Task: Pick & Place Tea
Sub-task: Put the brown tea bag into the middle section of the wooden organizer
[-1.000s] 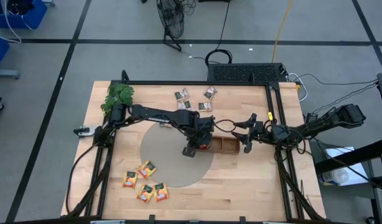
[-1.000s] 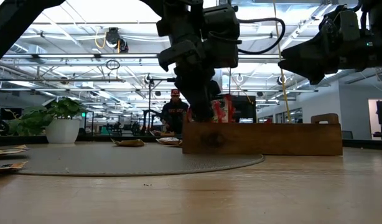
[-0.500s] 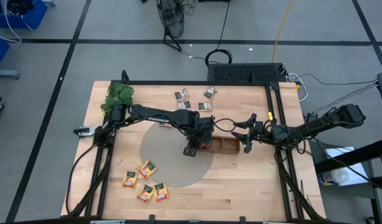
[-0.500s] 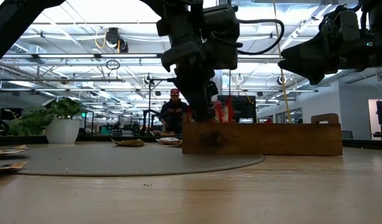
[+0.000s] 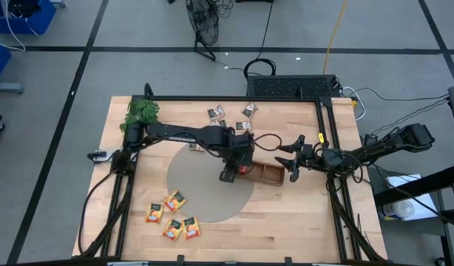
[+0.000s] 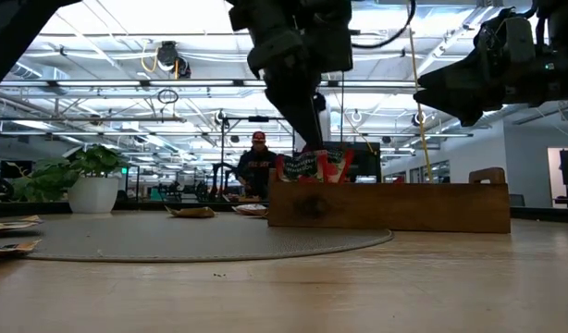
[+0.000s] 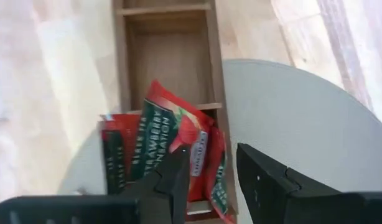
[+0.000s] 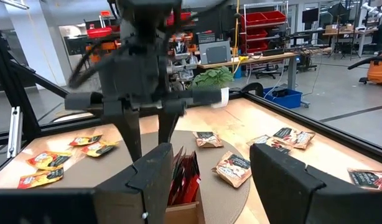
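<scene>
Several red tea sachets stand upright in the left end compartment of the long wooden tray, their tops sticking out above its wall. My left gripper hangs open just above them, pointing steeply down, with nothing between its fingers. My right gripper waits open at the tray's right end, held about level. Orange-yellow sachets lie near the front left. Grey-white sachets lie at the far edge.
The tray's left end rests on a round grey mat. Its other compartments show bare wood. A green leafy plant stands in a white pot at the far left corner. A black frame borders the table.
My left gripper has let go of the red sachet and risen straight up out of the tray's left compartment. The red sachets stay standing in that compartment, now fanned out a little above the tray wall.
</scene>
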